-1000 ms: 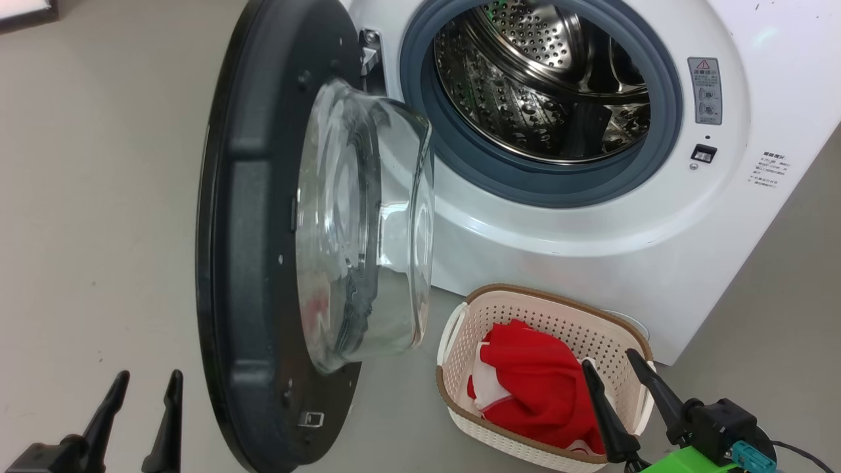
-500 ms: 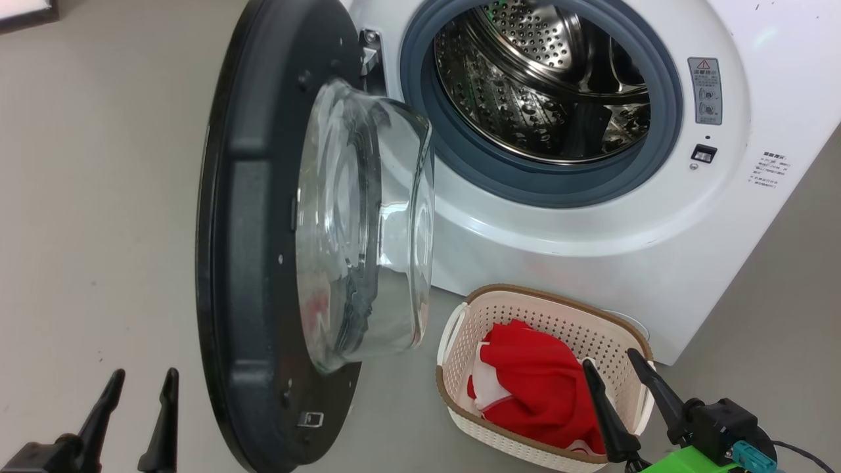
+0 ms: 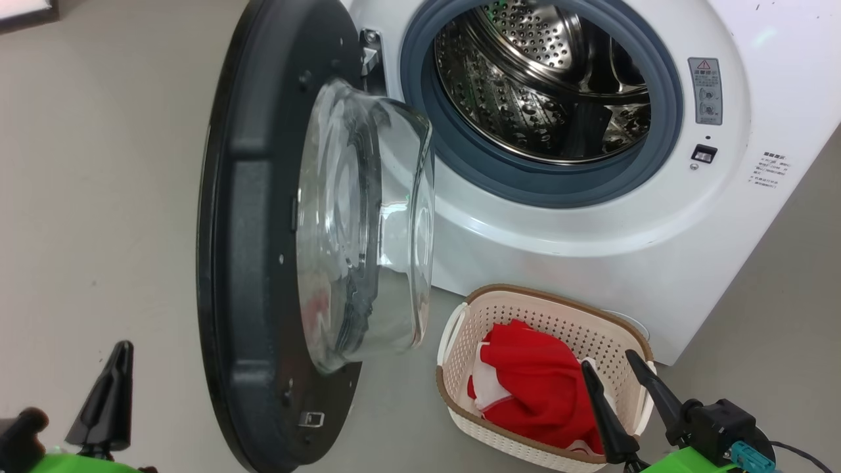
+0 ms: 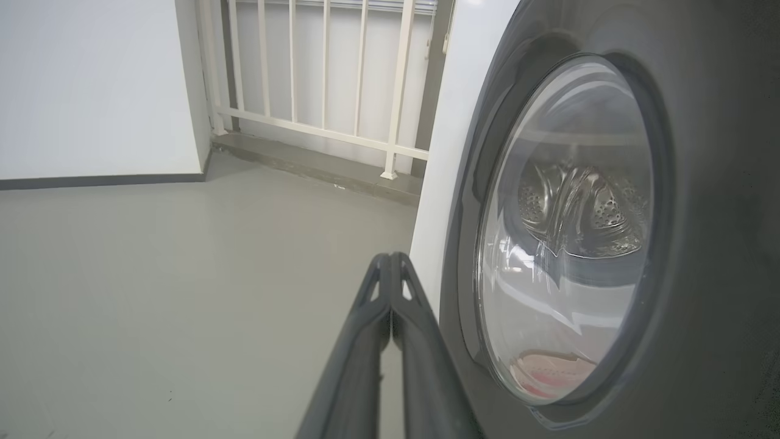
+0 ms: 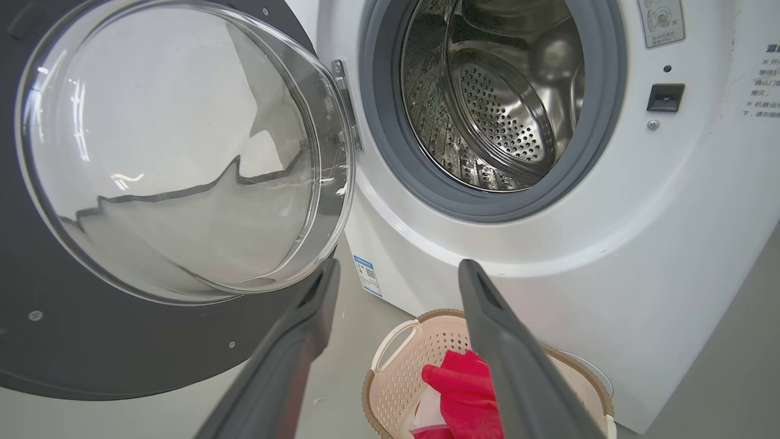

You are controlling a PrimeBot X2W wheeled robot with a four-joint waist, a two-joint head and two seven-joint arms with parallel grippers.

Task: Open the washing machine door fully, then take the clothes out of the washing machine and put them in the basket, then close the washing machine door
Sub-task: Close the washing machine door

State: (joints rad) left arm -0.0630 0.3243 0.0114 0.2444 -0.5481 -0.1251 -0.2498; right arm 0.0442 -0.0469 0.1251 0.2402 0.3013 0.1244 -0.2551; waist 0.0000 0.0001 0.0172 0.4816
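Note:
The washing machine (image 3: 591,223) stands with its door (image 3: 263,236) swung open to the left, glass bowl (image 3: 368,223) facing right. No clothes show in its steel drum (image 3: 545,85). The red and white clothes (image 3: 532,387) lie in the basket (image 3: 611,328) on the floor before the machine. My left gripper (image 3: 117,384) is shut, low on the left, on the outer side of the door (image 4: 701,213), fingertips (image 4: 390,268) together and holding nothing. My right gripper (image 3: 614,371) stands open above the basket's near right end, empty.
Grey floor (image 3: 98,197) spreads to the left of the door. A white wall (image 4: 91,85) and a white railing (image 4: 323,91) stand beyond it in the left wrist view. The basket (image 5: 396,366) sits close to the machine's front (image 5: 609,274).
My left gripper has shut its fingers and turned, with green arm parts now showing at the bottom left. The right gripper, door and basket have not moved.

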